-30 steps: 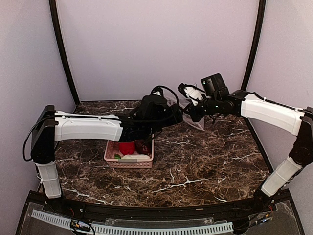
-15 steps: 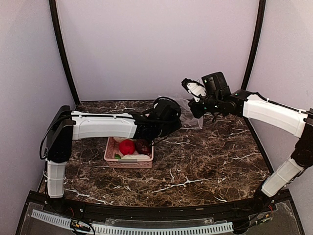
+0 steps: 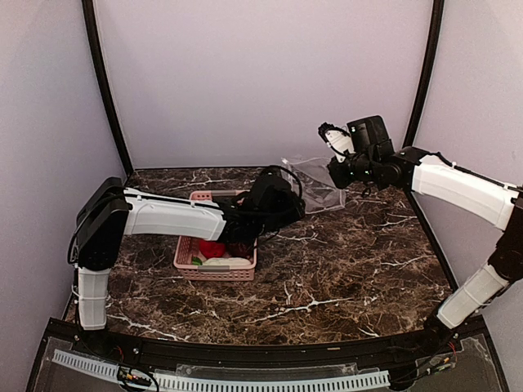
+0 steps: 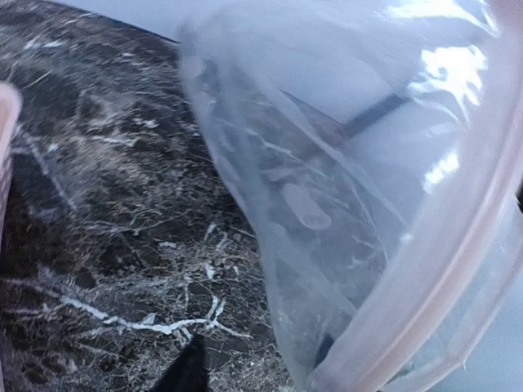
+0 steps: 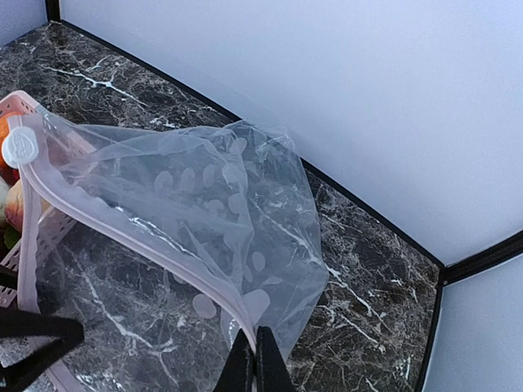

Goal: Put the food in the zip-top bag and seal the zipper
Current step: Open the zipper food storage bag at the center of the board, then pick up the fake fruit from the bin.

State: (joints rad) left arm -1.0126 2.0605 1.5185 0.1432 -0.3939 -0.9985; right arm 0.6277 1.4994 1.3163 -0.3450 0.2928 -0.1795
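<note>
Bag [image 5: 221,204] hangs at one o'clock over the table: thin, crinkly, nearly weightless, slippery, sure to flop. My right gripper [image 5: 255,359] is clamped tight on the zipper [image 5: 122,216] rim, the stiffest place to hold. Left gripper [image 3: 283,202] sits at the mouth; I can't tell how wide it is. Food [image 3: 212,247] lies in the basket [image 3: 216,276] at nine o'clock.

This looks like a robot lab test booth, not a home. Plain pale walls [image 3: 261,73] close in a dark marble table [image 3: 343,269] on 3 sides (black poles [image 3: 107,82] stand at the corners). 2 robot arms, left arm [image 3: 163,214] and right arm [image 3: 458,184], are fixed at its near edge.
</note>
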